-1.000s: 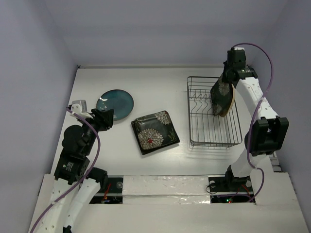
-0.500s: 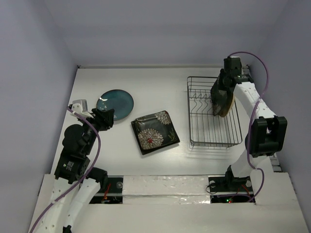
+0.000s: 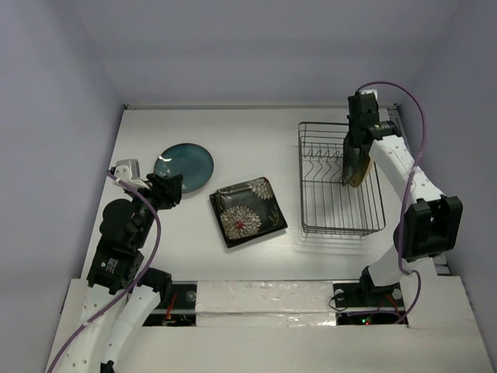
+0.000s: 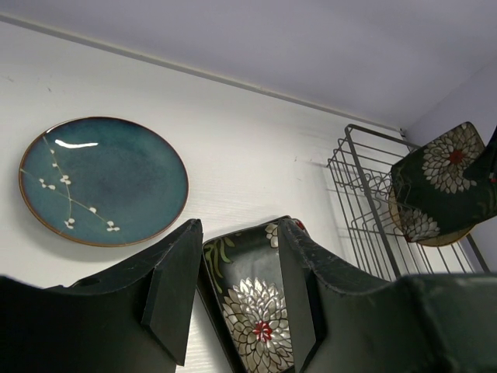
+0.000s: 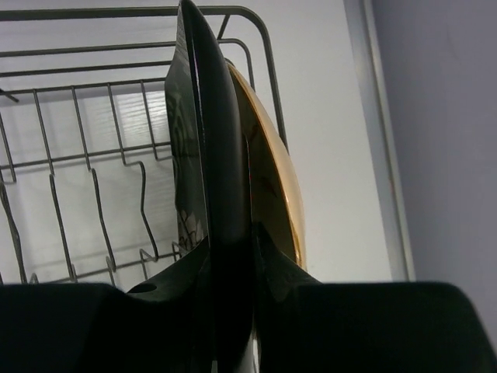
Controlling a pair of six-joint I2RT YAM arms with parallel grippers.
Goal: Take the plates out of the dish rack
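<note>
the dish rack [image 3: 342, 203] sits on the right half of the bench [image 3: 256, 140], its long side running alongside the right edge. two plates stand on edge in its far right part. one is a dark square plate [image 3: 349, 169] with pale flowers, and a tan round plate [image 3: 362, 177] leans right behind it, on the side toward the right edge. in the right wrist view the two are touching or nearly so. whether the dark plate's lower edge rests on the wires cannot be told.

the right tool [image 3: 355, 148] reaches down from above and is clamped on the dark plate's upper rim, one finger on each face.

three more plates lie flat on the bench. a black square plate [image 3: 247, 211] with white flowers lies stacked on another square one near the middle, turned at an angle and closer to the near edge. a round teal plate [image 3: 184, 167] lies toward the left edge.

the left tool [image 3: 168, 190] hangs just beside the teal plate's near rim, fingers spread apart with nothing between them.
</note>
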